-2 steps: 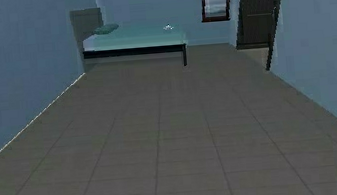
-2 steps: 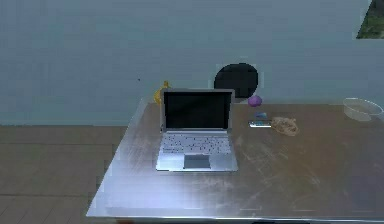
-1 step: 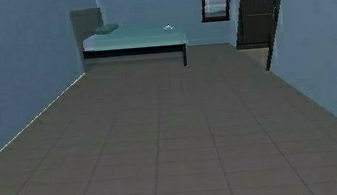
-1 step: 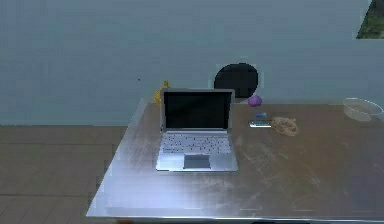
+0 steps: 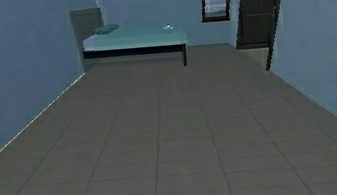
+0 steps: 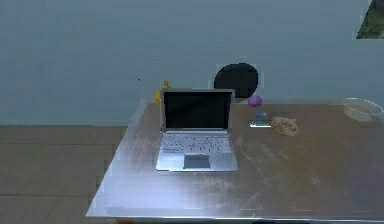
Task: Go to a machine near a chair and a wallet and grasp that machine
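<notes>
In the arm side view an open laptop (image 6: 197, 128) with a dark screen and a grey keyboard stands on a metal-topped table (image 6: 300, 175), left of its middle. Behind the table's far edge rises the round dark back of a chair (image 6: 237, 79). A small dark flat thing (image 6: 260, 120) lies to the right of the laptop.
On the table are also a small purple thing (image 6: 256, 100), a yellow thing (image 6: 159, 95) behind the laptop and a pale bowl (image 6: 361, 108) at the right. In the forward view a bed (image 5: 137, 38) stands at the far wall, a dark doorway (image 5: 260, 13) at the right, tiled floor (image 5: 170, 135) between.
</notes>
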Controlling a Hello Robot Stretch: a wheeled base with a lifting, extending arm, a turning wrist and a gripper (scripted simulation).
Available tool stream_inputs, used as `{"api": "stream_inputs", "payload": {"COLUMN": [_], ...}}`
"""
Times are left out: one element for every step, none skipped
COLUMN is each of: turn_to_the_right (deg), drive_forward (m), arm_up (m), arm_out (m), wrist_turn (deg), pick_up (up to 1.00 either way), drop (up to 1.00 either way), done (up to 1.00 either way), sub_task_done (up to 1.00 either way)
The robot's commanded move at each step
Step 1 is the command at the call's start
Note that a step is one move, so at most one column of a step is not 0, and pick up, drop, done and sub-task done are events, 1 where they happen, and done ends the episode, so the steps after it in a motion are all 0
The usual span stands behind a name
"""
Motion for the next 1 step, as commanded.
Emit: {"api": "stream_inputs", "payload": {"turn_to_the_right": [0.0], "drive_forward": [0.00], "arm_up": [0.00], "arm_out": [0.38], "wrist_turn": [0.0], "pick_up": [0.00], "drop": [0.00], "done": [0.00], "sub_task_done": [0.00]}}
